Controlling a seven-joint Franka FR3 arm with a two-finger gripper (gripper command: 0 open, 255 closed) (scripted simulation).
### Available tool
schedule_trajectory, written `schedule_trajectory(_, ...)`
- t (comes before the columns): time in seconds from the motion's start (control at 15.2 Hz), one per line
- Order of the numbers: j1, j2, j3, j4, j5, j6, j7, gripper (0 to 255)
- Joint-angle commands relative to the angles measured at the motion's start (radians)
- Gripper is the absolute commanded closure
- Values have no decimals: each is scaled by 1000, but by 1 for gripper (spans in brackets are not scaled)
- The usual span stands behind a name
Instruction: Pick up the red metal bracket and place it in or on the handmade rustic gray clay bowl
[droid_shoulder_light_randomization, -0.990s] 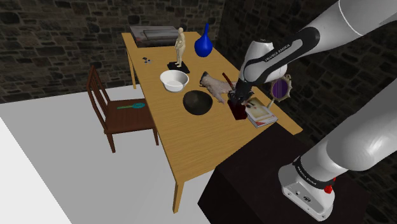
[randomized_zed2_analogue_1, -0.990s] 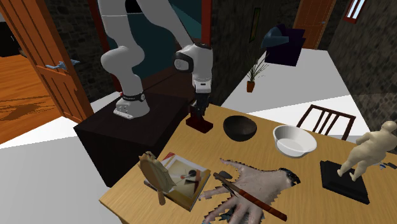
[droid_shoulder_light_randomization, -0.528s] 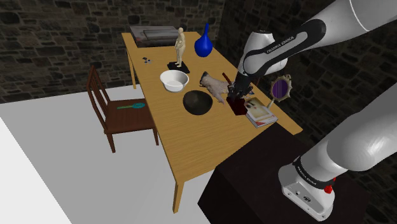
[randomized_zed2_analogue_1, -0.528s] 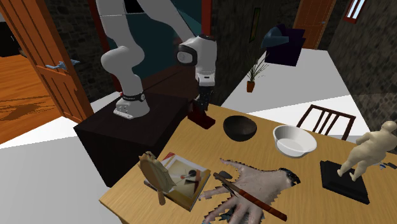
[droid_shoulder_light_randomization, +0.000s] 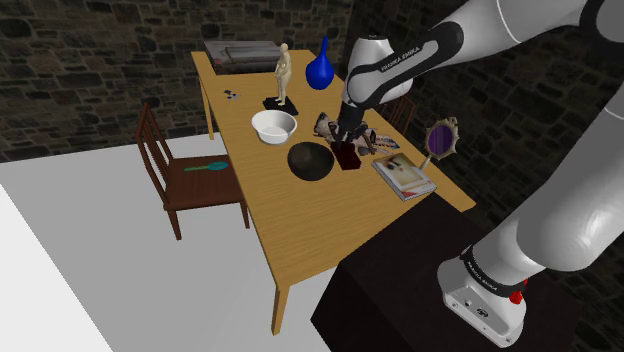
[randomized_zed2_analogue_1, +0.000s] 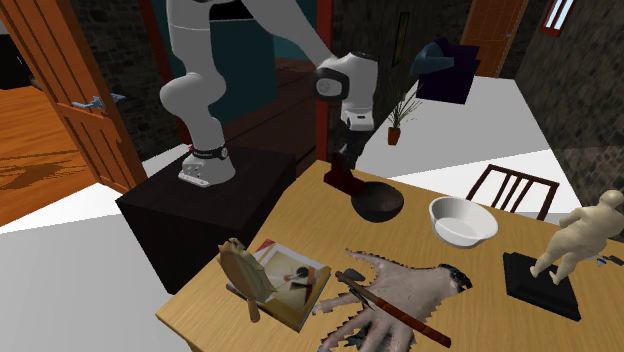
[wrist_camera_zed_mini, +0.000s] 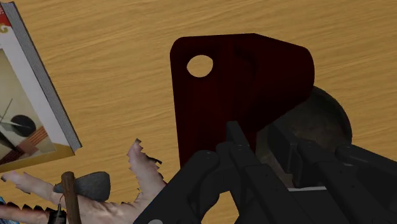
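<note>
A white robot arm's black gripper (droid_shoulder_light_randomization: 346, 149) clamps a dark red bracket (wrist_camera_zed_mini: 235, 89) between its fingers, holding it just beside the rim of a dark grey bowl (droid_shoulder_light_randomization: 310, 161) near the middle of a long wooden table (droid_shoulder_light_randomization: 300, 235). In the shoulder view the bracket sits at the bowl's right. Seen from the wrist, a round hole shows near one of its corners and its edge overlaps the bowl's rim. Farther along the table stand a white bowl (droid_shoulder_light_randomization: 273, 125), a pale figurine (droid_shoulder_light_randomization: 283, 73) on a dark base, a blue vase (droid_shoulder_light_randomization: 321, 68) and, at the far end, a flat grey box (droid_shoulder_light_randomization: 240, 53). A book (droid_shoulder_light_randomization: 404, 175) lies by the table's right edge in the shoulder view, with a small oval frame (droid_shoulder_light_randomization: 440, 140) standing next to it and a pale model hand (randomized_zed2_analogue_1: 400, 295) just beyond. A wooden chair (droid_shoulder_light_randomization: 180, 180) with a teal brush (droid_shoulder_light_randomization: 208, 167) on its seat stands at the table's left. Rough dark stone walls (droid_shoulder_light_randomization: 90, 60) close the room above a pale floor (droid_shoulder_light_randomization: 90, 270). The second exterior view adds an orange wooden door (randomized_zed2_analogue_1: 60, 90) and a potted plant (randomized_zed2_analogue_1: 400, 118) beyond the arm's dark stand (randomized_zed2_analogue_1: 200, 205)
</note>
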Motion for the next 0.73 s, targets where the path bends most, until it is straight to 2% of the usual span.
schedule_trajectory(0.0, 12, 71, 8, 94, -2, -23, 22, 255)
schedule_trajectory(0.46, 62, 297, 26, 448, -13, -152, 95, 255)
schedule_trajectory(0.66, 63, 321, 25, 442, -14, -122, 95, 255)
